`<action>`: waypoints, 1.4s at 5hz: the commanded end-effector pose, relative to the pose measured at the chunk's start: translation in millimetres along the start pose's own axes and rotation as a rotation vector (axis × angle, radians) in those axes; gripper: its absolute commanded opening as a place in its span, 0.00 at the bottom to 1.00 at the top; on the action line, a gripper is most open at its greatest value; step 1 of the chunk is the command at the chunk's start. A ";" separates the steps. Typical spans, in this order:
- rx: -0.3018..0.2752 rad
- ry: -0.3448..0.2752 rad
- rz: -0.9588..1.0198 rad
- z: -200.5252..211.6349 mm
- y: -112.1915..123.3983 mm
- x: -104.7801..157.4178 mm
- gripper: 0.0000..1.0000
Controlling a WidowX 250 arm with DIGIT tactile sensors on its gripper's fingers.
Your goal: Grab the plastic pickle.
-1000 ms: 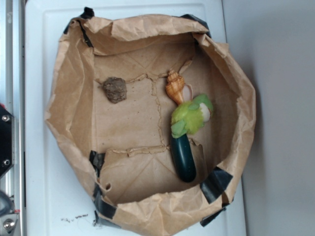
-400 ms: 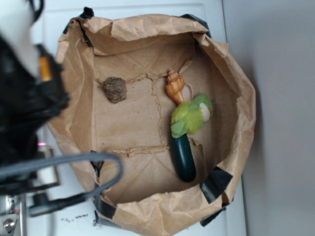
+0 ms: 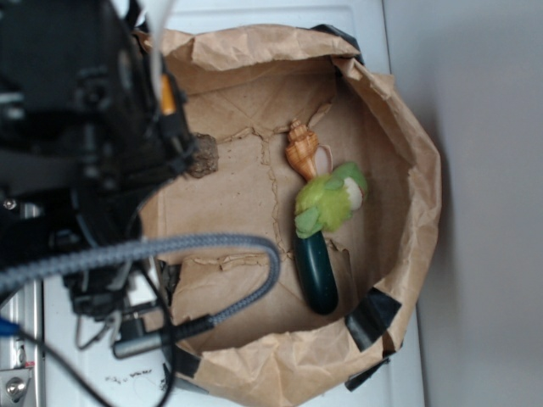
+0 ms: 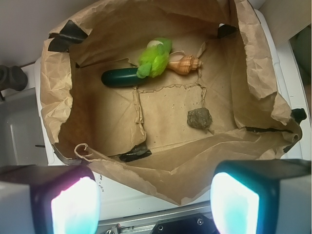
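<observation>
The plastic pickle (image 3: 316, 271) is a glossy dark green cylinder lying on the floor of the brown paper bag (image 3: 420, 182), at its right side. Its upper end is tucked under a light green plush toy (image 3: 331, 202). In the wrist view the pickle (image 4: 119, 77) lies at the far left of the bag floor. My gripper (image 4: 156, 200) is open and empty, its two pads wide apart above the bag's near edge, far from the pickle. In the exterior view the black arm (image 3: 81, 127) covers the bag's left side.
A tan-orange seashell (image 3: 301, 150) touches the plush toy's far end. A brown lump (image 3: 204, 156) lies at the floor's left, partly hidden by the arm. The bag's crumpled walls (image 4: 161, 170) rise all round. A grey cable (image 3: 212, 246) loops over the bag.
The arm has come in from the left and now hangs over the bag's left side. The pickle, plush toy and seashell have not moved.
</observation>
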State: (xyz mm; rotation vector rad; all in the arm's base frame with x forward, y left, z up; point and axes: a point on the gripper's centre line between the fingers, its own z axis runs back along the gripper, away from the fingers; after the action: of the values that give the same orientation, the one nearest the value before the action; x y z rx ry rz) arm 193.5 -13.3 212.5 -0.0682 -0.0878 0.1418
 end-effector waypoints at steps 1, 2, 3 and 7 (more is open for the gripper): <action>-0.018 -0.132 0.232 -2.9 6.5 16.7 1.00; 0.004 0.037 0.338 -24.9 4.2 36.6 1.00; 0.071 0.003 0.583 -56.3 2.4 57.2 1.00; 0.099 -0.080 0.670 -81.7 0.2 81.1 1.00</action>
State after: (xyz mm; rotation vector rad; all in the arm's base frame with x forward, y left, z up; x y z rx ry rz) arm 277.7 -8.0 124.7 0.0297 -0.1002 0.8215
